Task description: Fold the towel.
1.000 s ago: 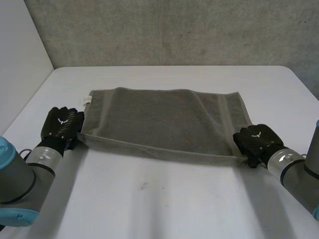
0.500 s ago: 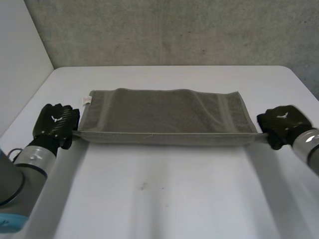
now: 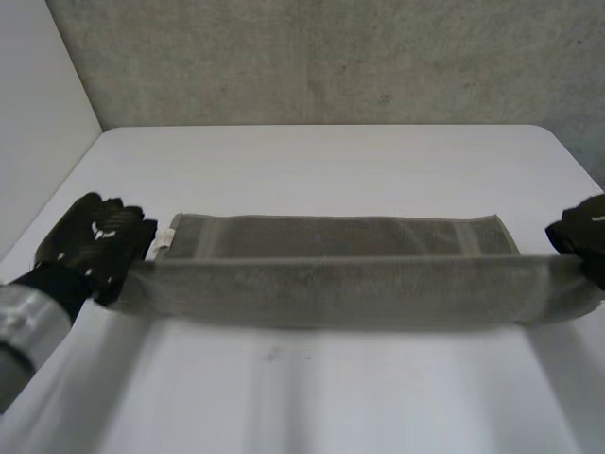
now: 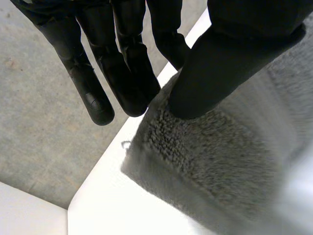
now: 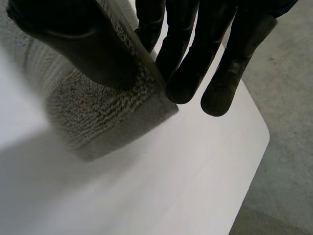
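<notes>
- My left hand (image 3: pixel 95 248) is near the table's (image 3: pixel 302 397) left edge. It pinches the near left corner of the towel (image 3: pixel 350 288), with the thumb (image 4: pixel 220 63) pressed on one face of the cloth and straight fingers (image 4: pixel 122 68) on the other.
- My right hand (image 3: pixel 584 235) is out at the table's right edge. It pinches the towel's near right corner the same way, with its thumb (image 5: pixel 73 44) against the pile and its straight fingers (image 5: pixel 195 54) behind the edge.
- Between my two hands, the towel's near edge is raised off the table and pulled straight. It forms a long grey band from left to right, with its shadow on the white top below.
- Behind that band, the rest of the towel lies flat across the middle of the table, its long side running parallel to the far edge.
- A small white tag (image 3: pixel 163 238) sticks out at the towel's far left corner, just beside my left hand.
- Beyond the towel, the white table runs on to its far edge, where a grey wall (image 3: pixel 331 57) rises.
</notes>
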You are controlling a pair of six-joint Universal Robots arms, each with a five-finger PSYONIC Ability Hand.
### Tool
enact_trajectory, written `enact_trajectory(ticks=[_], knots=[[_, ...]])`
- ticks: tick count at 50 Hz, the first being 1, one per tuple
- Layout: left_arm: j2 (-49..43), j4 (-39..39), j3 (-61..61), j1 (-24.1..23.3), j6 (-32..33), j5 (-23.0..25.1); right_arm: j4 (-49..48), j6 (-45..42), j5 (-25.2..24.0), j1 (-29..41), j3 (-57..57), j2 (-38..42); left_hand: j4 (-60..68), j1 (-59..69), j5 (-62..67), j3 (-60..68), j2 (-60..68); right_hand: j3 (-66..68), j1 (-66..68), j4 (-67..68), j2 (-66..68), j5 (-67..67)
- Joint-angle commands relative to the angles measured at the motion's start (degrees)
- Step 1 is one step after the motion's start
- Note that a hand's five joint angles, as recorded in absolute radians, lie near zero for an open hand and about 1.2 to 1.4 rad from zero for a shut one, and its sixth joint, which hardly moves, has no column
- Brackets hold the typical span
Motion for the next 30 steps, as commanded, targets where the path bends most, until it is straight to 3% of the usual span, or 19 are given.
enact_trajectory(ticks=[1,3,5,12,20,21,22,23,24,26,27,30], knots=[[-25.06,5.43,17.45,-4.79,-0.56,-1.80,-5.19,3.61,7.08,8.41,-13.42,16.32,10.24,11.10,10.76,10.28,10.22,3.18,3.29,2.90,2.94,2.53],[-29.55,5.52,21.85,-5.84,-0.65,-2.50,-5.89,3.96,13.55,12.43,-21.29,23.93,10.24,11.10,10.76,10.28,10.22,3.18,3.29,2.90,2.94,2.53],[-33.99,5.52,26.29,-6.29,-1.27,-3.56,-6.51,4.05,15.76,13.75,-24.81,27.18,10.24,11.10,10.76,10.28,10.22,3.18,3.29,2.90,2.94,2.53],[-49.08,5.61,44.97,-9.89,-7.41,-9.53,-11.79,5.19,18.77,16.58,-35.92,38.11,10.24,11.10,10.76,10.28,10.22,3.18,3.29,2.90,2.94,2.53],[-56.48,5.17,55.72,-10.16,-8.30,-13.23,-15.57,7.56,21.23,18.34,-44.01,44.35,10.24,11.10,10.76,10.28,10.22,3.18,3.29,2.90,2.94,2.53],[-56.49,5.17,55.73,-10.16,-8.30,-13.23,-16.18,7.56,21.58,18.77,-44.96,45.05,10.24,11.10,10.76,10.28,10.22,-11.74,-11.64,-12.03,-11.99,-12.40],[-56.84,5.08,55.90,-10.16,-8.30,-13.23,-16.36,7.56,22.01,19.21,-45.41,45.40,-7.22,-6.36,-6.70,-7.19,-7.24,-57.36,-57.25,-57.64,-57.60,-58.01],[-56.84,5.08,55.91,-10.16,-8.30,-13.23,-16.36,7.56,22.02,19.22,-45.41,45.41,-7.39,-6.54,-6.87,-7.36,-7.42,-57.81,-57.71,-58.10,-58.05,-58.46],[-56.84,5.08,55.73,-10.25,-8.30,-13.49,-16.53,7.56,22.71,19.65,-45.50,45.58,-58.85,-58.00,-58.33,-58.82,-58.88,-66.82,-66.71,-67.10,-67.06,-67.47],[-56.58,5.08,55.47,-10.34,-8.30,-13.58,-16.45,7.82,23.85,19.83,-45.59,45.58,-52.65,-51.79,-52.13,-52.61,-52.67,-66.82,-66.71,-67.10,-67.06,-67.47],[-56.14,5.00,54.68,-10.42,-8.21,-13.84,-16.36,8.61,24.99,19.83,-45.33,45.24,-59.76,-58.90,-59.24,-59.72,-59.78,-66.82,-66.71,-67.10,-67.06,-67.47],[-53.78,4.91,52.49,-10.60,-8.39,-14.02,-15.66,12.55,26.41,19.83,-44.01,43.22,-59.76,-58.90,-59.24,-59.72,-59.78,-66.82,-66.71,-67.10,-67.06,-67.47]])
